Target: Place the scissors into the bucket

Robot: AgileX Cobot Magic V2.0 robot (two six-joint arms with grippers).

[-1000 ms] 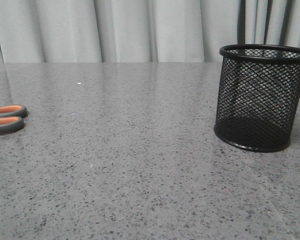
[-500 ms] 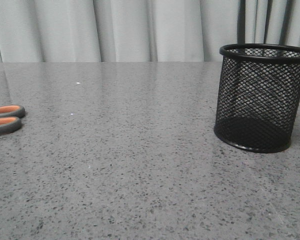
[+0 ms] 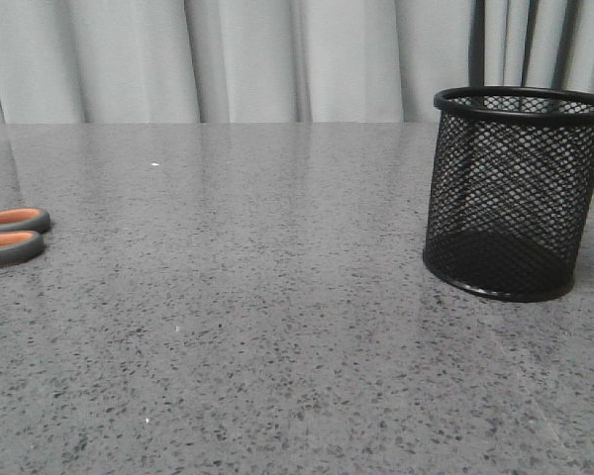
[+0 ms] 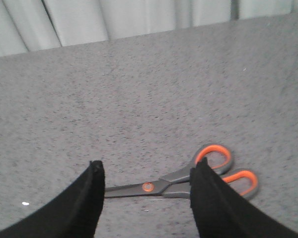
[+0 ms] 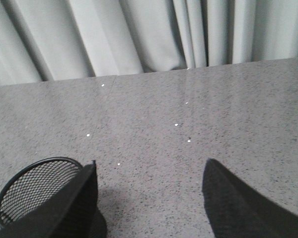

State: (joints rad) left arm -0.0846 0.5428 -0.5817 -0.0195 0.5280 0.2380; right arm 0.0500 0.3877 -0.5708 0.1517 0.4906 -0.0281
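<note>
The scissors (image 4: pixel 188 181) lie flat on the grey speckled table, blades shut, dark grey handles lined in orange. In the front view only their handle loops (image 3: pixel 10 235) show at the far left edge. My left gripper (image 4: pixel 146 168) is open above them, its black fingers (image 4: pixel 89 198) straddling the blades and pivot, not touching. The black wire-mesh bucket (image 3: pixel 515 193) stands upright at the right of the table and looks empty. My right gripper (image 5: pixel 149 168) is open and empty, with the bucket's rim (image 5: pixel 35 191) beside one finger.
The grey speckled table (image 3: pixel 277 327) runs back to pale grey curtains (image 3: pixel 228 59). Neither arm shows in the front view. A few small white specks lie on the table surface.
The scissors' handles sit a touch further left in the front view than one second ago. The bucket has not moved.
</note>
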